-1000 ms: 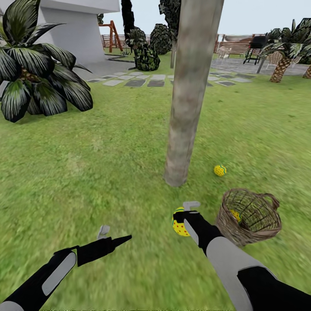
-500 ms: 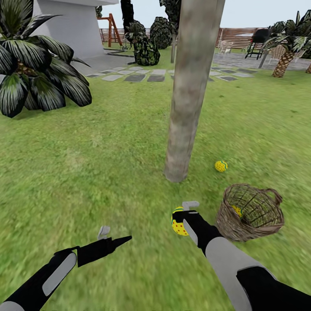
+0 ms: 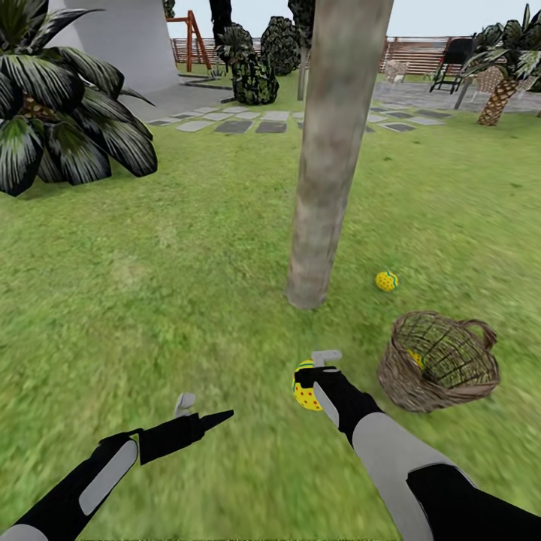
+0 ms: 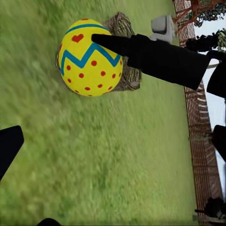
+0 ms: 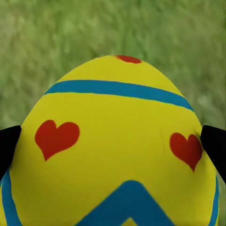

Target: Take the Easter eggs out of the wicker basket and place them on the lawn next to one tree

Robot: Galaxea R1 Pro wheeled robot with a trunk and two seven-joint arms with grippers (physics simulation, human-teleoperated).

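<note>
My right gripper (image 3: 308,383) is shut on a yellow Easter egg (image 3: 303,387) with red dots, held low over the lawn (image 3: 188,300) in front of the tree's grey-brown trunk (image 3: 330,150). In the right wrist view the egg (image 5: 113,150) sits between the black fingers (image 5: 214,146). A second egg (image 3: 386,281) lies on the grass just right of the trunk's foot. The wicker basket (image 3: 439,370) stands to the right of my right arm, tipped, with a third egg (image 3: 415,358) inside. My left gripper (image 3: 201,412) hangs open over grass. The left wrist view shows the held egg (image 4: 89,56) before the basket (image 4: 123,28).
A spiky-fronded palm (image 3: 60,128) stands at the far left, another palm (image 3: 503,83) at the far right. Beyond the tree lie a stone path (image 3: 248,124), dark bushes (image 3: 255,75), the white house (image 3: 128,45), a red playset (image 3: 191,37) and the slat fence (image 3: 421,52).
The whole view has shifted a little, so the camera moved. My right gripper, still holding the egg, edged slightly left. The left arm edged slightly right.
</note>
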